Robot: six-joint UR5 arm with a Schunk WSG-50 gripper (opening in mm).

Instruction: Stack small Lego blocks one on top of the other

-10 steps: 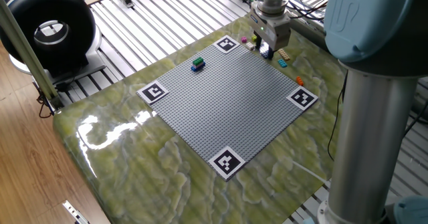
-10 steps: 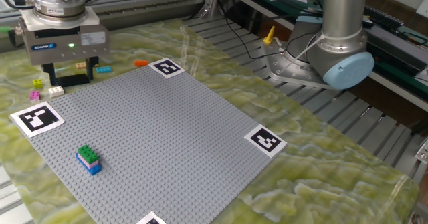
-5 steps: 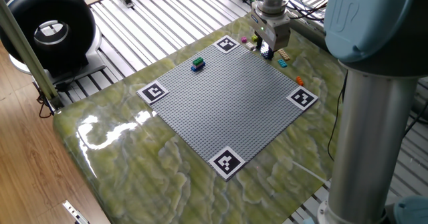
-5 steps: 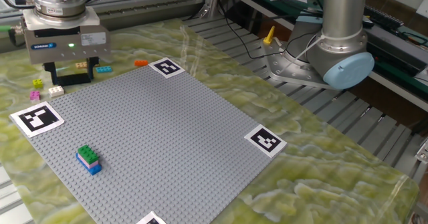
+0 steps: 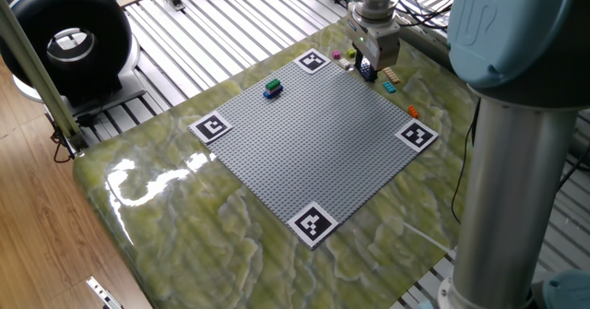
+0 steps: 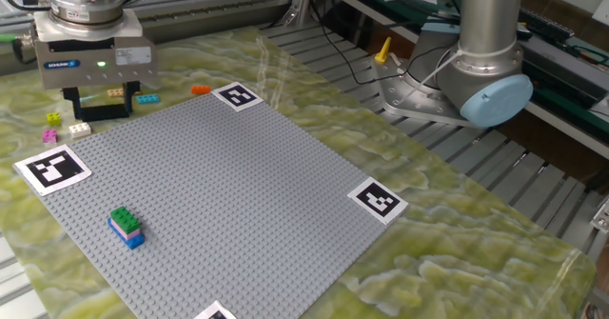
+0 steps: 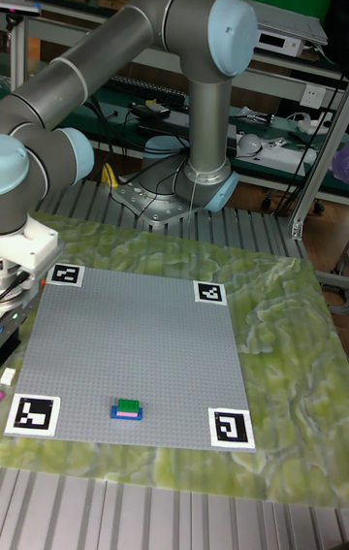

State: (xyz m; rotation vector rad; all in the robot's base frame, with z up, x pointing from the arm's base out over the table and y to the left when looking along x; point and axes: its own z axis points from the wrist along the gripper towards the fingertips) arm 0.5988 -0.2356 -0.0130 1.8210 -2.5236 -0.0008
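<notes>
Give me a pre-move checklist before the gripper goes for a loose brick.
1. Gripper low over the loose bricks at the baseplate edge: ok.
2. Jaws closing; anything held: cannot tell.
3. Existing stack, green on pink on blue, upright on the baseplate: ok.
4. Cyan brick and orange brick lie apart from the gripper: ok.
5. Yellow brick and white brick beside the fingers, collision risk: cannot tell.

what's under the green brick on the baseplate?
Under the green brick sits a thin pink/purple layer, then a blue brick at the bottom, pressed onto the grey baseplate. How the studs under the stack engage cannot be seen; the bricks cover them.
</notes>
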